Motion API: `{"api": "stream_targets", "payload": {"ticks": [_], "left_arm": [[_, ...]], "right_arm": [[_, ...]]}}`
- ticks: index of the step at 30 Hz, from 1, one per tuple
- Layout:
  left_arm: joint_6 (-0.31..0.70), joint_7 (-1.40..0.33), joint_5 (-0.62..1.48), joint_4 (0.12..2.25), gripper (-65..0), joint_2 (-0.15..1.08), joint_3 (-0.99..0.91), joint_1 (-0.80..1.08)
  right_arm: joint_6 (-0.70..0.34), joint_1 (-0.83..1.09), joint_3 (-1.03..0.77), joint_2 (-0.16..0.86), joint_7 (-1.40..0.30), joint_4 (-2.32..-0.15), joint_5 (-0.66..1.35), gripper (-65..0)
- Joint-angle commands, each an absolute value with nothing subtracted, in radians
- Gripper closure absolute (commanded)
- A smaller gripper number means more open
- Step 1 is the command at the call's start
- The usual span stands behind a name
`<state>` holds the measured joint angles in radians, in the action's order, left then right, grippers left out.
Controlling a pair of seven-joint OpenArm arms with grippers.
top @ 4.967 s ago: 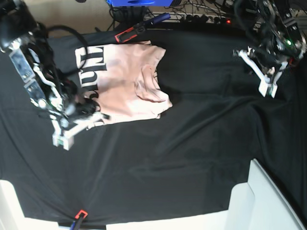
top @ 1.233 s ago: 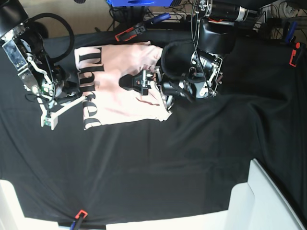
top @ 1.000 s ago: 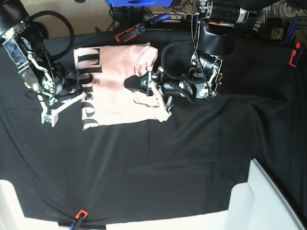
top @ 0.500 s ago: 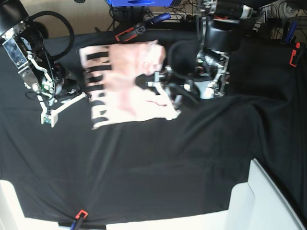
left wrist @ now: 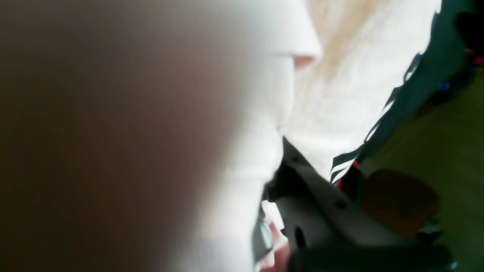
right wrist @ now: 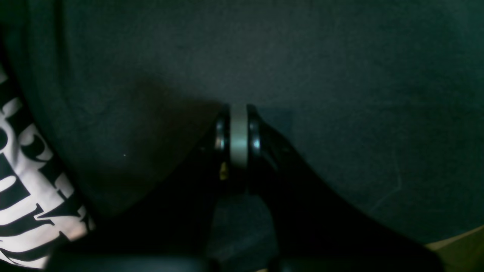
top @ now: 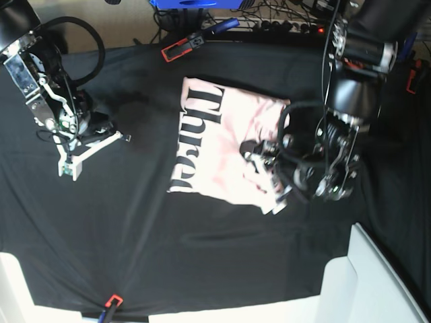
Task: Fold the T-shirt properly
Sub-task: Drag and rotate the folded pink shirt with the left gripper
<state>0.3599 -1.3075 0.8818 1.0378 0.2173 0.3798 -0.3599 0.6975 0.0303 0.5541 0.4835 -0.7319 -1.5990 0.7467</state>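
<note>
The pale pink T-shirt lies folded and slightly askew on the black table cloth, its black lettering facing up along the left side. My left gripper is shut on the shirt's right edge, where the cloth bunches. In the left wrist view, blurred pink T-shirt fills the frame beside my left gripper, and one black finger shows. My right gripper rests shut and empty on the cloth, well left of the shirt. The right wrist view shows the right gripper with jaws together and the T-shirt lettering at far left.
A red-and-black clamp holds the cloth at the back edge, another clamp at the front and a third clamp at the right. White boxes stand at the front right. Cables and a power strip lie behind the table.
The left gripper has dragged the T-shirt right and toward the front, turning it slightly. The right arm has moved a little and come down to the cloth.
</note>
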Motion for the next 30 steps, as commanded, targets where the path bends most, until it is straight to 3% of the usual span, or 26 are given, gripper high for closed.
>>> {"api": "stream_targets", "payload": {"ticks": [1,9,23,30], "left_arm": [[0.348,-1.302,0.909,1.053,0.0,0.217,0.423,-0.398],[0.325,-1.282,0.802,0.865,0.0,0.203,0.671,-0.584],[0.332,-1.241,0.111,0.756,0.0,0.010,0.700,-0.680],[0.404,-1.132,-0.199,0.750,0.0,-0.091,0.704,-0.657]], "right_arm": [[0.698,0.015,0.547,0.495,-0.719,-1.618,0.742,-0.3],[0.698,0.016,0.547,0.495,-0.719,-1.618,0.742,-0.3],[0.698,0.015,0.547,0.495,-0.719,-1.618,0.742,-0.3],[0.698,0.015,0.547,0.495,-0.719,-1.618,0.742,-0.3]]}}
